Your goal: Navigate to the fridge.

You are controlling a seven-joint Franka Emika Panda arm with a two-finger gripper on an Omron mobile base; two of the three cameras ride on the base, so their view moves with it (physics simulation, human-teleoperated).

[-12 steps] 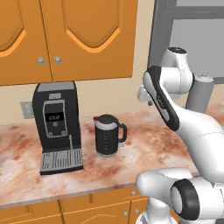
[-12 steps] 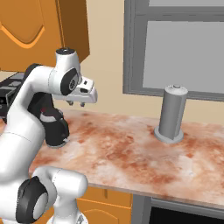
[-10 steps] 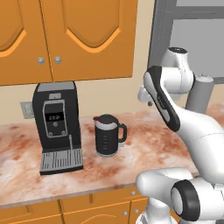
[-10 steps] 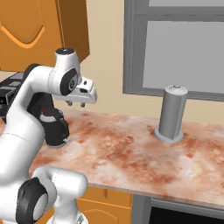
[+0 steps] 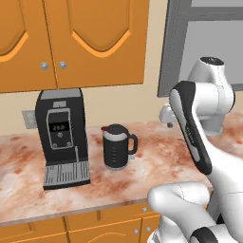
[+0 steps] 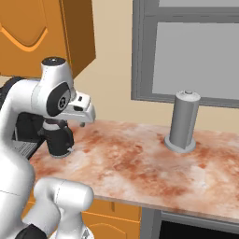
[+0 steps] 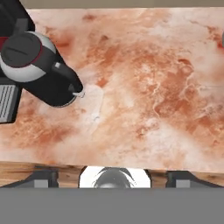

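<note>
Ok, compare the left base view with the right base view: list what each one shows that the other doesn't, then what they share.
Left base view: the black coffee machine in full, with the wall outlet beside it, and paired orange cabinet doors with round knobs.

Right base view: the whole grey canister standing on the counter under the window.

Both: the marbled counter, the black kettle, the grey-framed window and the gripper held above the counter.

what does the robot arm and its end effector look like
The arm is made of glossy white rounded links with dark joint bands and a long dark panel along one link. The end effector is a white boxy block; its finger tips are small and dark.
</note>
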